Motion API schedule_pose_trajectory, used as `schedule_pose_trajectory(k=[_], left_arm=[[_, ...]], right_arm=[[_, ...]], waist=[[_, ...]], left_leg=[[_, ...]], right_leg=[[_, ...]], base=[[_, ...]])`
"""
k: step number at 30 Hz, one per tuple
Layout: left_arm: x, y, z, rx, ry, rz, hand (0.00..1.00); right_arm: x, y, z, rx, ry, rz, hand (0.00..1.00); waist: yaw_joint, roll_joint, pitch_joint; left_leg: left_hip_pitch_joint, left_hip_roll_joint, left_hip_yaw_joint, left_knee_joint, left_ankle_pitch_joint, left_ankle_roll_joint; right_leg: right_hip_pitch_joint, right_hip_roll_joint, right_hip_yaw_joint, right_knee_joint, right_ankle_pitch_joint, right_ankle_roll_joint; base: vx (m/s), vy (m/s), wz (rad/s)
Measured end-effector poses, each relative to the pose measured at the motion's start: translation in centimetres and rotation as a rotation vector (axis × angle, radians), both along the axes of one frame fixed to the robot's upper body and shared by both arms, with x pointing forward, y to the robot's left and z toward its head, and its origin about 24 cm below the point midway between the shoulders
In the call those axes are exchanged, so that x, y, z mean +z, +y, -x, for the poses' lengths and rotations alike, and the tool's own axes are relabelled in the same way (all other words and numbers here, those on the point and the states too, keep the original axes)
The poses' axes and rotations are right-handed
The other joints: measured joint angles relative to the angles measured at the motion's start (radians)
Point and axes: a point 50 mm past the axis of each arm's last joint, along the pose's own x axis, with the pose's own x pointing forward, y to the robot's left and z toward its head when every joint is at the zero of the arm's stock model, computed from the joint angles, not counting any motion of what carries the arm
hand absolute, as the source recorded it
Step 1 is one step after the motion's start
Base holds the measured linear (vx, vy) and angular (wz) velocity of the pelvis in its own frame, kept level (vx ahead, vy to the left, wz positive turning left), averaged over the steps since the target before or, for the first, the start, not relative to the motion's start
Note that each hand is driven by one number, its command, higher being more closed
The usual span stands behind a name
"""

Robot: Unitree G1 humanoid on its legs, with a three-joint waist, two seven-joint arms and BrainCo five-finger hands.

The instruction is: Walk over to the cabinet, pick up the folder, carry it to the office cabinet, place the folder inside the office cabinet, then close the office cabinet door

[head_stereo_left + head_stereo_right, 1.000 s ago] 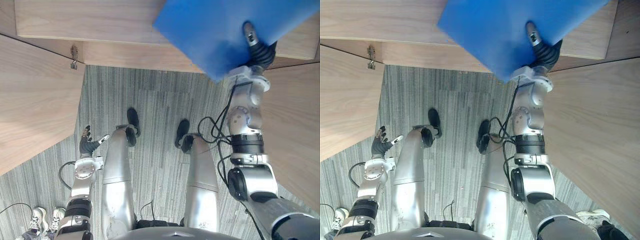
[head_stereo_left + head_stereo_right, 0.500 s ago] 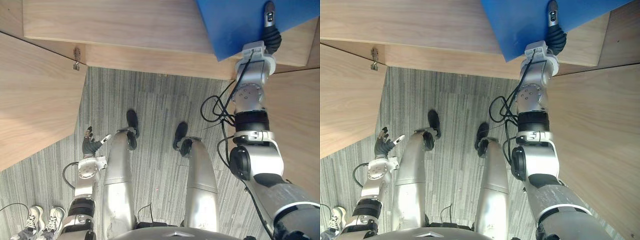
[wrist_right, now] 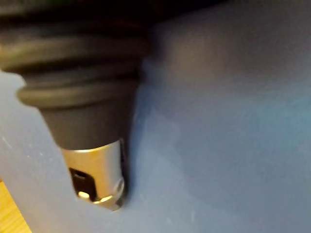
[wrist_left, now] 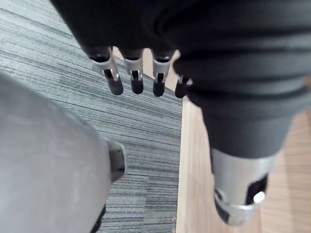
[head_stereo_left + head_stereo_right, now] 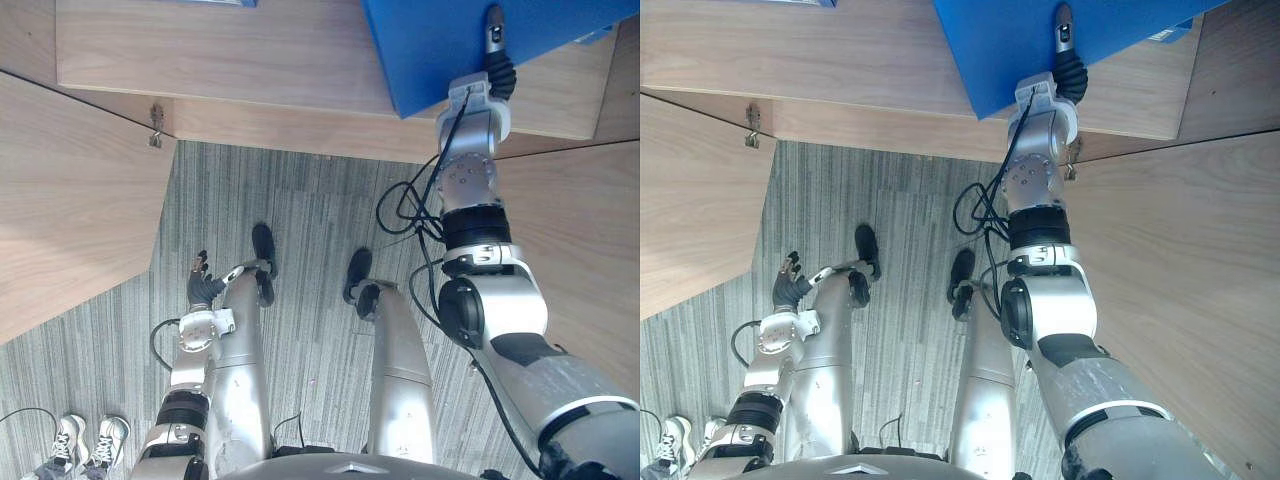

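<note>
Two hands: the right hand [image 5: 497, 62] is raised far forward at the end of its outstretched arm. The left hand [image 5: 203, 286] hangs low beside the robot's left side.
Right hand state: it is grasping the flat blue folder [image 5: 455, 45]. The thumb [image 3: 95, 179] lies pressed on the folder's upper face, and the fingers are hidden beneath it.
Left hand state: released, with the fingers [image 4: 115, 82] relaxed and nearly straight, holding nothing above the carpet.
Folder position: it is up in the right hand, and its near corner juts back past the thumb towards the robot. The rest of it spreads forward and out of the head views at the top.
Folder and cabinet: the folder lies over a shelf inside the open light wooden cabinet [image 5: 250, 55]. Whether it touches the wood I cannot tell.
Side panels: one wooden panel [image 5: 70, 200] stands on the left, with a small metal hinge [image 5: 155, 126] where it meets the cabinet. Another wooden panel [image 5: 590, 260] stands on the right.
Floor: grey striped carpet [image 5: 300, 200] lies between the panels.
Bystander: a person's white sneakers [image 5: 85, 440] stand on the carpet at the lower left.
</note>
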Motion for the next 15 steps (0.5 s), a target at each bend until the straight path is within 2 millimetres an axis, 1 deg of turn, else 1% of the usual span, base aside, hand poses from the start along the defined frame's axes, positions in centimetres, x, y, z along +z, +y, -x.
schedule_pose_trajectory(k=[2, 5, 15], left_arm=[[0.04, -0.42, -0.26, 0.004, 0.001, 0.011, 0.00], [0.10, -0.72, -0.35, 0.008, -0.002, 0.020, 0.00], [0.05, -0.99, -0.34, 0.015, 0.004, 0.027, 0.00]], right_arm=[[-0.20, 0.09, -0.07, 0.013, 0.007, -0.051, 0.00], [-0.36, -0.05, -0.09, 0.009, 0.015, -0.069, 0.00], [-0.28, 0.07, -0.05, 0.000, 0.011, -0.056, 0.00]], waist=[[0.002, 0.000, 0.000], [0.006, 0.000, 0.000], [0.007, 0.000, 0.000]], left_leg=[[0.010, -0.002, -0.002, -0.021, 0.013, -0.005], [0.024, -0.005, -0.008, -0.042, 0.028, -0.011], [0.040, -0.005, -0.008, -0.067, 0.041, -0.015]], right_leg=[[0.006, 0.000, -0.006, -0.009, 0.004, -0.005], [0.019, 0.000, -0.016, -0.021, 0.007, -0.011], [0.031, 0.005, -0.019, -0.038, 0.017, -0.015]], base=[[-0.01, -0.027, 0.06], [-0.01, -0.036, 0.08], [0.00, -0.003, 0.00]])
